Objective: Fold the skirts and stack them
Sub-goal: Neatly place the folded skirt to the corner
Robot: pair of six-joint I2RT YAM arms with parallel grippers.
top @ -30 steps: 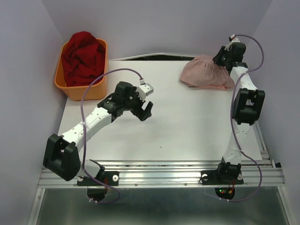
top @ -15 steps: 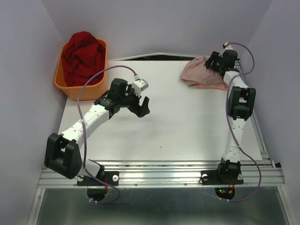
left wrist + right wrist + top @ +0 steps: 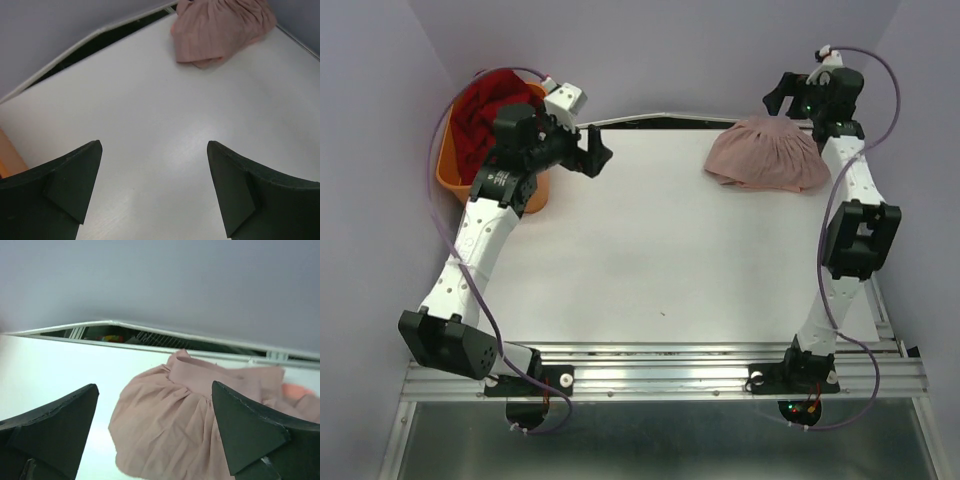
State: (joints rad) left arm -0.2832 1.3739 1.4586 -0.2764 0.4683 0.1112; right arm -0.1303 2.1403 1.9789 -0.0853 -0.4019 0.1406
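Observation:
A dusty mauve-pink gathered skirt (image 3: 765,155) lies spread flat at the table's far right corner, waistband toward the back wall. It also shows in the right wrist view (image 3: 170,425) and the left wrist view (image 3: 220,27). A brighter salmon-pink bit of cloth (image 3: 296,390) peeks out at its right side. My right gripper (image 3: 778,100) (image 3: 154,385) is open well above the skirt, holding nothing. Far off at the table's back left hangs my left gripper (image 3: 598,155) (image 3: 154,145), open and empty, next to the tub.
An orange plastic tub (image 3: 448,170) heaped with dark red cloth (image 3: 485,110) stands at the back left corner. Its orange side shows in the left wrist view (image 3: 7,157). A dark gap (image 3: 640,122) runs along the table's back edge below the wall.
My right gripper opened, let go of the mauve skirt and rose; the skirt now lies spread wider. My left arm swung from mid-table back toward the tub.

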